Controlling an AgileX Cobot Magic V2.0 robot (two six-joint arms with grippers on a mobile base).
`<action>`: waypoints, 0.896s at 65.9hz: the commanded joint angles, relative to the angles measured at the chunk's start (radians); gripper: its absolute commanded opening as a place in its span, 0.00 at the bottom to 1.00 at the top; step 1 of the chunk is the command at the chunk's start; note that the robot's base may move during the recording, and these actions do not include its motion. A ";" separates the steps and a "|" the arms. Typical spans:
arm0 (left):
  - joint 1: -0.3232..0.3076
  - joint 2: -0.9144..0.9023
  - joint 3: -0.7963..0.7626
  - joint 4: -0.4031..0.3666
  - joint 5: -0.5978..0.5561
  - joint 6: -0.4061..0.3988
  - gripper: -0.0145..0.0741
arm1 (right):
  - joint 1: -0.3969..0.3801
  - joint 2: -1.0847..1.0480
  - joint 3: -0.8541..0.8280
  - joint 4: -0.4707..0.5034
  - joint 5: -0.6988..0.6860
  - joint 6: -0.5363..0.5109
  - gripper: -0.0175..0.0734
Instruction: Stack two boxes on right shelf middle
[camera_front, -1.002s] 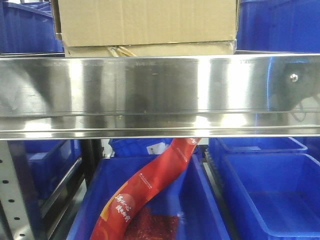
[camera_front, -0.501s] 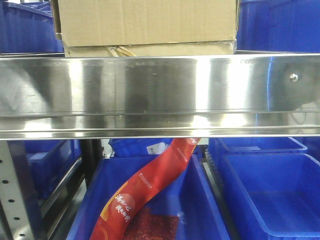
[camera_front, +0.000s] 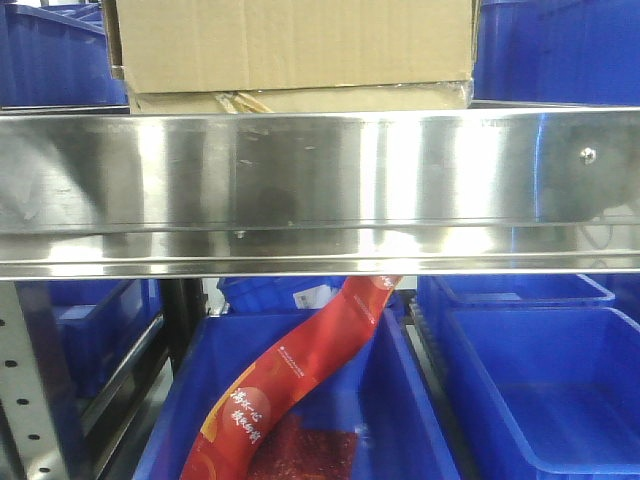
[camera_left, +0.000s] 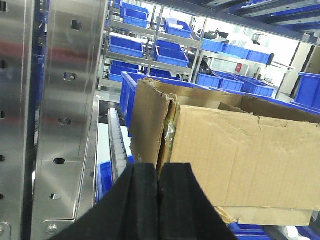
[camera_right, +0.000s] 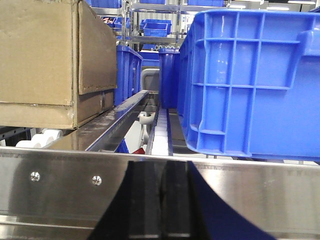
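boxes (camera_front: 290, 50) stacked on shelf (camera_front: 320, 180) | left pincer (camera_left: 159, 200), right pincer (camera_right: 161, 200) pressed closed, empty | likely finished; withdraw straight, avoid nudging stack

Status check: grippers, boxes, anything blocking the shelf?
Left gripper and right gripper shut, empty. Boxes stacked on the shelf. Blue bin beside the stack, apart.

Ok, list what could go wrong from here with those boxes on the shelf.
1. The upper box looks larger than the lower box and overhangs it on the left, so a nudge could tip the stack.
2. The box corner is split and torn; it may crumple under a push.
3. Both the left pincer and right pincer are shut, the right one close to the shelf lip, and could knock it when moving.
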 joint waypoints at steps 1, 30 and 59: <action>0.002 -0.006 0.005 -0.003 -0.029 0.007 0.04 | -0.004 -0.004 0.003 0.000 -0.014 -0.003 0.01; 0.155 -0.337 0.440 -0.136 -0.135 0.383 0.04 | -0.004 -0.004 0.003 0.000 -0.014 -0.003 0.01; 0.159 -0.593 0.623 -0.136 -0.086 0.383 0.04 | -0.004 -0.004 0.003 0.000 -0.014 -0.003 0.01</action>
